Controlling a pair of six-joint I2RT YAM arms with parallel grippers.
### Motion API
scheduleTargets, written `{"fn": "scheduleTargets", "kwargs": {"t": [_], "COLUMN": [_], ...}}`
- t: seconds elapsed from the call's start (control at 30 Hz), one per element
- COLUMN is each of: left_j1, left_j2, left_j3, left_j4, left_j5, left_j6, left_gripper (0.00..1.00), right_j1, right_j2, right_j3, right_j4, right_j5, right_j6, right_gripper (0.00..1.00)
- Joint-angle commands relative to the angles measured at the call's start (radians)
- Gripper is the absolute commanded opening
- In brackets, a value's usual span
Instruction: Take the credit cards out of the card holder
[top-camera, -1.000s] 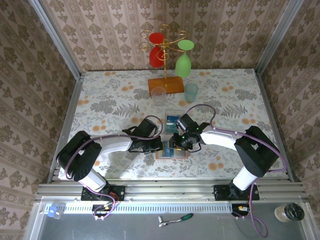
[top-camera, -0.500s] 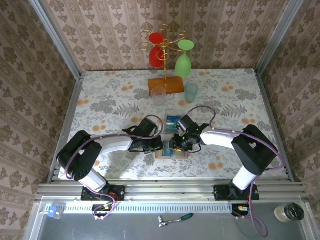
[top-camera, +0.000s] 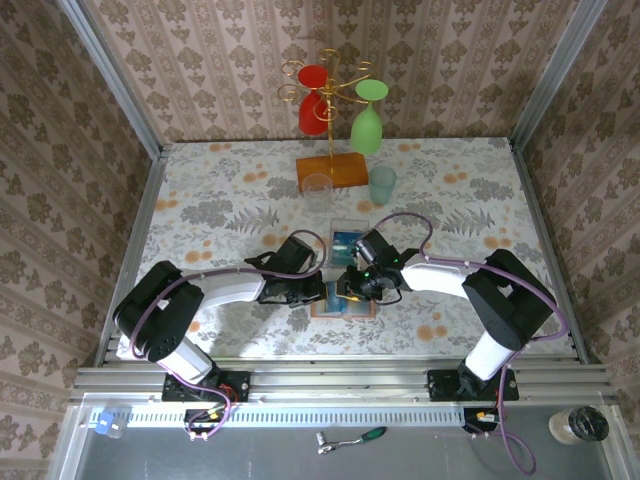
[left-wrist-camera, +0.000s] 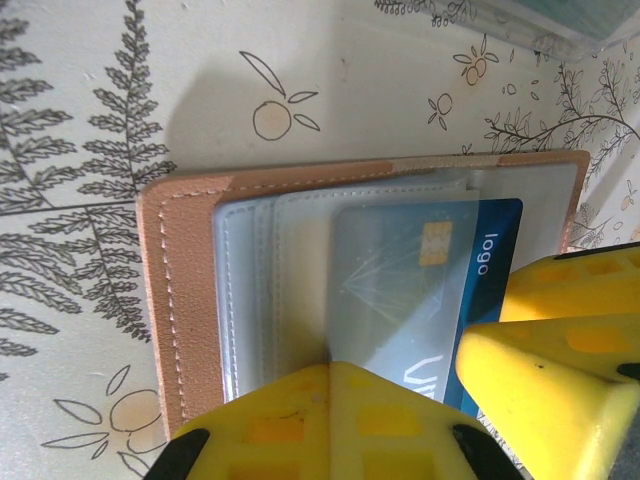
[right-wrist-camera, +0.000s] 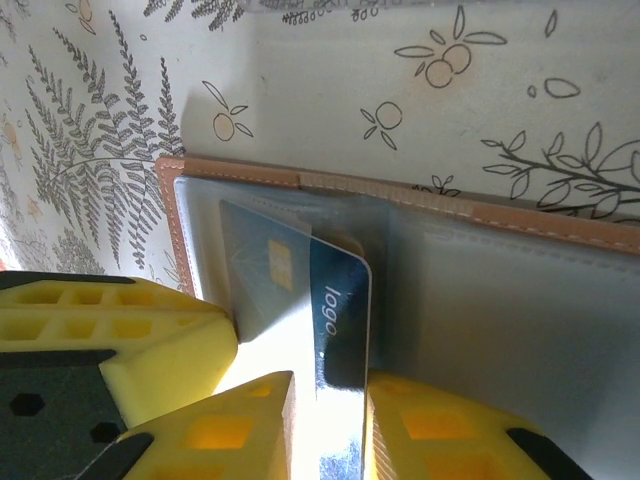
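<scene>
- The card holder (top-camera: 345, 312) lies open and flat on the table (top-camera: 230, 200), toward its near side, between my two grippers. From overhead its long axis runs left to right.
- A blue card (left-wrist-camera: 490, 245) sits partly out of its pocket. Its logo end points away from the stitched salmon edge, toward the right gripper (right-wrist-camera: 330, 385).
- My left gripper (left-wrist-camera: 330, 420) is closed and pressed down on the holder.
- The right fingers (right-wrist-camera: 430, 420) flank the card's exposed strip. They don't clamp it.
- From overhead the arms partly hide the card, while the wrist views show its chip.
- The pocket hazes the chip half, and glare washes out the card's near end in the right wrist view.
</scene>
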Motion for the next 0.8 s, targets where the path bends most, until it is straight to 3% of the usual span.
{"fn": "scheduleTargets", "kwargs": {"t": [0.0, 0.27, 0.77], "left_j1": [-0.007, -0.007, -0.005], "left_j2": [0.012, 0.012, 0.012], "left_j3": [-0.004, -0.003, -0.009], "left_j4": [-0.014, -0.017, -0.021], "left_j5": [-0.006, -0.006, -0.012], "left_j6": [0.014, 0.016, 0.013], "left_gripper": [0.02, 0.02, 0.02], "right_j1": [-0.004, -0.01, -0.038], "right_j2": [-0.005, -0.019, -0.06], "right_j3": [-0.014, -0.018, -0.045], "right_j4": [0.009, -0.011, -0.056], "right_j5": [-0.014, 0.011, 0.037], "right_j6": [0.01, 0.004, -0.018], "right_gripper": [0.21, 0.13, 0.12]}}
